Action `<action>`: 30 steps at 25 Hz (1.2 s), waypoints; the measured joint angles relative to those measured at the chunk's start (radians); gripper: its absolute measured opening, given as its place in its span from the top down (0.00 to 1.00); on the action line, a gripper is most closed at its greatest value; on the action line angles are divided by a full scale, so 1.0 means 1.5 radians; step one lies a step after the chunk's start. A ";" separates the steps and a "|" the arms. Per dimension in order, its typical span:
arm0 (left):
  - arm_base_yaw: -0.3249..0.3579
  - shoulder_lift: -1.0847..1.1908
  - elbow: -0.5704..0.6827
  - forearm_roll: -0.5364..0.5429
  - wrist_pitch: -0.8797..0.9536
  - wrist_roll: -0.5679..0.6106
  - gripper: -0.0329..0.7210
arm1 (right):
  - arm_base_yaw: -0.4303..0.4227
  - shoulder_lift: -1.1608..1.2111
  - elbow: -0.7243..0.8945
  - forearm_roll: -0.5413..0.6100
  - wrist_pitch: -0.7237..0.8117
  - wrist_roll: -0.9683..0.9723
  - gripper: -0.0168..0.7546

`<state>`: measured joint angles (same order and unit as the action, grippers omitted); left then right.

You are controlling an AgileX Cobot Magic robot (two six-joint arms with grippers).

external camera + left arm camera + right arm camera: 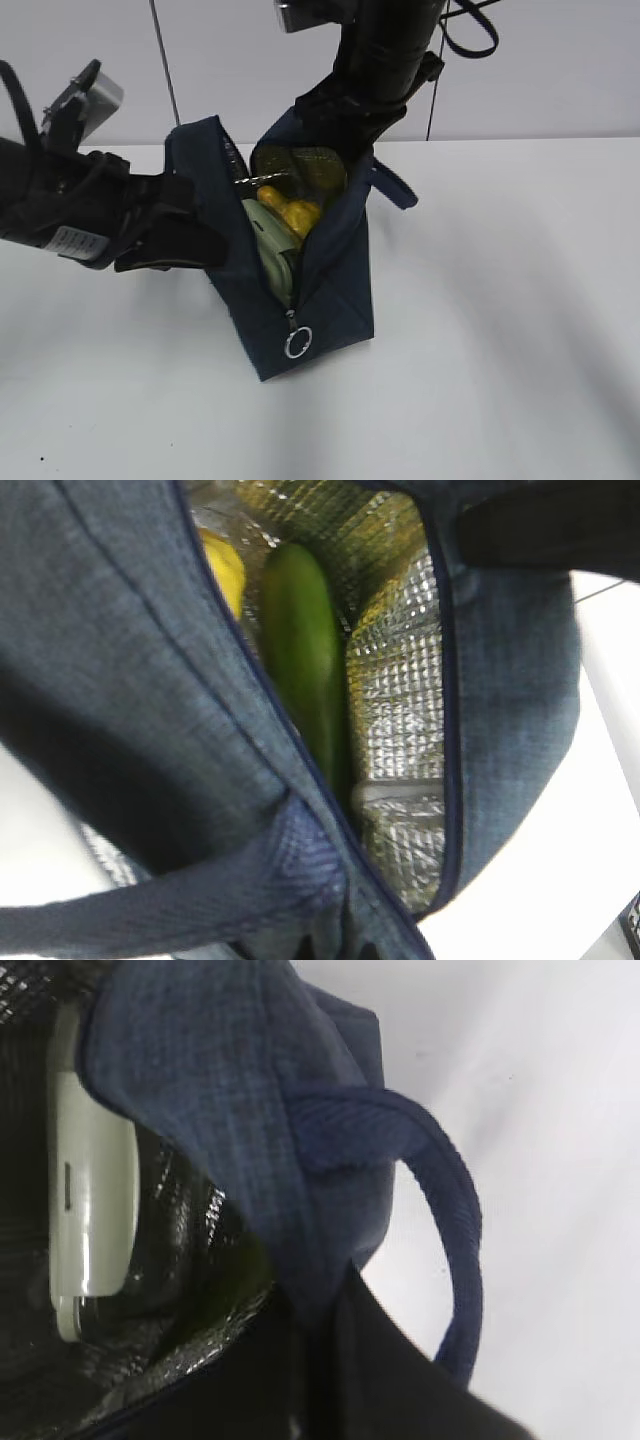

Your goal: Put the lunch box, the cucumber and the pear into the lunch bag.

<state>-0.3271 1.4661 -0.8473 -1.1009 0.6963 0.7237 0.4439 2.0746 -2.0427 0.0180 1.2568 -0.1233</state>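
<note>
The navy lunch bag stands open on the white table, silver lining showing. Inside it, the pale green lunch box stands on edge at the left, and the yellow pear lies behind it. The left wrist view shows the dark green cucumber lying in the bag beside the pear. The right wrist view shows the lunch box against the dark lining. My left gripper is shut on the bag's left wall. My right gripper is shut on the bag's far rim.
The zipper's metal ring pull hangs at the bag's near end. One rope handle sticks out on the right side and shows in the right wrist view. The other handle crosses the left wrist view. White table surrounds the bag.
</note>
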 joint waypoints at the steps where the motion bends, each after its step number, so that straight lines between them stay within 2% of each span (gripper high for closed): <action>1: -0.009 0.009 -0.015 0.000 -0.001 0.000 0.98 | 0.000 -0.009 0.000 -0.012 0.002 0.007 0.97; 5: -0.034 0.047 -0.068 -0.002 -0.001 0.000 0.98 | -0.001 -0.039 0.018 -0.052 0.005 0.036 0.97; 9: -0.038 0.066 -0.081 0.006 0.001 0.002 0.98 | -0.010 -0.056 0.074 -0.063 0.005 0.052 0.97; 14: -0.039 0.070 -0.084 0.036 -0.001 0.002 0.98 | -0.024 -0.055 0.131 -0.008 0.000 0.052 0.97; 23: -0.042 0.074 -0.084 0.026 -0.005 0.002 0.98 | -0.027 -0.055 0.134 0.005 -0.005 0.038 0.96; 26: -0.043 0.074 -0.084 0.026 -0.005 0.002 0.97 | -0.027 -0.055 0.134 0.005 -0.005 0.036 0.87; 30: -0.043 0.074 -0.084 0.026 -0.005 0.002 0.96 | -0.027 -0.055 0.134 0.007 -0.005 0.035 0.60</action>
<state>-0.3916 1.5768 -0.9739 -1.0622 0.6882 0.7261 0.4041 1.9914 -1.8413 0.0286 1.2491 -0.0702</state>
